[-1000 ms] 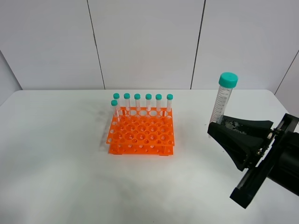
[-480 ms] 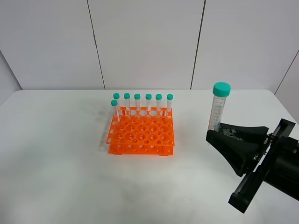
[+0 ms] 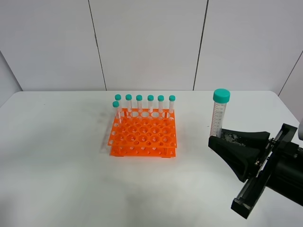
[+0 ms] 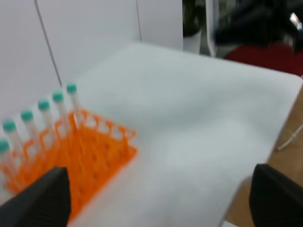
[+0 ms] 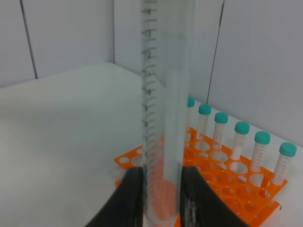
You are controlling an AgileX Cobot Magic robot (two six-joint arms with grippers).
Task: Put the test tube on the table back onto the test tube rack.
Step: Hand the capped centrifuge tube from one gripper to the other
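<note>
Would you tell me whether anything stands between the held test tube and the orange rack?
Nothing visible does: only bare table lies between the test tube in the right claw and the rack.

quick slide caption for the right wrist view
Right tool gripping a clear graduated test tube upright, orange rack with capped tubes behind
</note>
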